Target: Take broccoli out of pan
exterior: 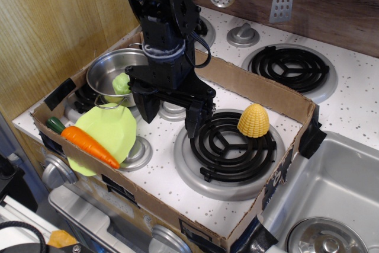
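Observation:
The pan (106, 66) is a shiny steel pot at the left of the stove, inside the cardboard tray. The broccoli (121, 83), a small pale green lump, lies inside it near the front wall. My gripper (172, 118) hangs just right of the pan, over the stove top between the pan and the front coil burner. Its two black fingers (148, 106) point down, spread apart, with nothing between them. The arm hides part of the pan's right rim.
A lime-green plate (109, 131) with an orange carrot (89, 144) lies in front of the pan. Yellow corn (253, 120) stands on the front coil burner (228, 146). Cardboard walls (260, 90) ring the area. A sink (343, 194) is at right.

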`<move>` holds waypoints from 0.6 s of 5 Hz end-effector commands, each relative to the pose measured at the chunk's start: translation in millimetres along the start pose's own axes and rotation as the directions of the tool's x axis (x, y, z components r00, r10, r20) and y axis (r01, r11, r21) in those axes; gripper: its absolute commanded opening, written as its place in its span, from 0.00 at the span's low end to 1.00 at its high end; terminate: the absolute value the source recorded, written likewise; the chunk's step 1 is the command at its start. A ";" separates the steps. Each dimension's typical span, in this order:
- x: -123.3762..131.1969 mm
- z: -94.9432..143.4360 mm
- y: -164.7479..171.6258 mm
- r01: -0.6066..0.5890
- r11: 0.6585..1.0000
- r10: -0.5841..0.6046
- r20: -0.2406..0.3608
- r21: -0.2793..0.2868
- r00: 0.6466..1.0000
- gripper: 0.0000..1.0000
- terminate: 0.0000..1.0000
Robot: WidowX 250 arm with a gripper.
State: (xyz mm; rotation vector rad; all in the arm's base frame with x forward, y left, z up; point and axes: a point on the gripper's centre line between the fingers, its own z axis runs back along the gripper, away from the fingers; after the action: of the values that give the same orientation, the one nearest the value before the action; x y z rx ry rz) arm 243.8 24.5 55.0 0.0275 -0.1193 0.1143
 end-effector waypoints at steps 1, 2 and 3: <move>0.0 0.0 0.0 0.000 1.000 0.000 0.000 0.000 1.000 1.00 0.00; 8.2 7.6 8.1 -0.086 0.996 0.087 0.023 -0.012 0.996 1.00 0.00; 18.5 13.6 21.7 -0.147 0.989 0.148 0.025 -0.016 0.989 1.00 0.00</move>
State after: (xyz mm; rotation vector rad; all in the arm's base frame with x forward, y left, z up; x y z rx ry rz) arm 252.5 46.3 64.8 -0.0012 -0.1141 0.2692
